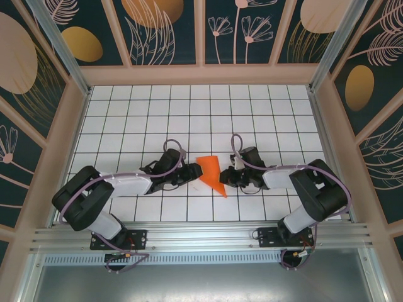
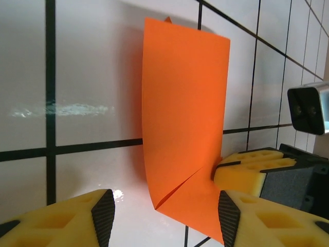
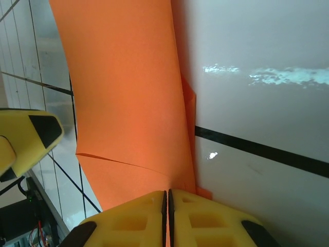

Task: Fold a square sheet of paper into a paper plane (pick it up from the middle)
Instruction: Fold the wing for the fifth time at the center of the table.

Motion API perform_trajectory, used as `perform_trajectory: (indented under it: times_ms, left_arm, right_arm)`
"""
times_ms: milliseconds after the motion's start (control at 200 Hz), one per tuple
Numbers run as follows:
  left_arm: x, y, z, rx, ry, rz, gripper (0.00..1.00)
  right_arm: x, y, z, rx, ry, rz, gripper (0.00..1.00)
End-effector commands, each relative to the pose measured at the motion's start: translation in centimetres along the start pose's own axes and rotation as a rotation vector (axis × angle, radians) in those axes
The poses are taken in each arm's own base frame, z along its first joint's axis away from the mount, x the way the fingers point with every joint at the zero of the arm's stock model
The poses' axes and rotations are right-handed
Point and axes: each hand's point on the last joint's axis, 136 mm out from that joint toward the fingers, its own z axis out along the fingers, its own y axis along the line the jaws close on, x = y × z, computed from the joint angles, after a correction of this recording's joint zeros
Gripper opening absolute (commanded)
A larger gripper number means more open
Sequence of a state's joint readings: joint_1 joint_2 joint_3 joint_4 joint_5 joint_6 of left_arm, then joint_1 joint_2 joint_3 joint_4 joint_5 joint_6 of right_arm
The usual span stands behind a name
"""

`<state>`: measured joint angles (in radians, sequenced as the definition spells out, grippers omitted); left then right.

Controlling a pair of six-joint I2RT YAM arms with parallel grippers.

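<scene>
Now your thin, bright orange folded paper sheet (image 1: 211, 171) sits on the white tiled table (image 1: 189, 107). Your right gripper (image 3: 167, 213) pinches its lower edge, jaws closed; your left gripper (image 2: 163, 218) hovers half open at its corner, clamping nothing. Light and floppy, it probably crumples easily: grip near creases.

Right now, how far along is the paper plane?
Early to midway. Done: the orange paper is folded narrower, tapered to a point, with a diagonal crease at one end. In hand: the right jaws are shut on its edge; the left jaws stand open at the other side. Left: wings and a finished dart shape aren't visible yet.
</scene>
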<state>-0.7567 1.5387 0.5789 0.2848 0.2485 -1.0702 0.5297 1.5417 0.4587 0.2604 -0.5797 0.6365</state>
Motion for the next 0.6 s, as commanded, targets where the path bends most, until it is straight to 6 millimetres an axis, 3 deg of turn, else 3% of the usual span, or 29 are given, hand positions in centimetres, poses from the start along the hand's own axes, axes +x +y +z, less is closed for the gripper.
perform_trajectory:
  times_ms: [0, 280, 575, 595]
  left_arm:
    - [0.1, 0.0, 0.7, -0.020, -0.002, -0.056, 0.58]
    - [0.9, -0.7, 2.2, 0.018, 0.030, -0.092, 0.54]
    - [0.3, -2.7, 3.5, 0.085, 0.037, -0.082, 0.41]
    - [0.5, -2.0, 4.1, 0.064, 0.045, -0.082, 0.40]
  right_arm:
    - [1.5, -3.5, 0.0, 0.094, 0.026, 0.078, 0.13]
    - [1.6, -4.0, 0.2, 0.096, 0.027, 0.083, 0.13]
    - [1.2, -3.7, 0.1, 0.092, 0.021, 0.060, 0.14]
    - [1.1, -3.6, 0.1, 0.092, 0.021, 0.057, 0.14]
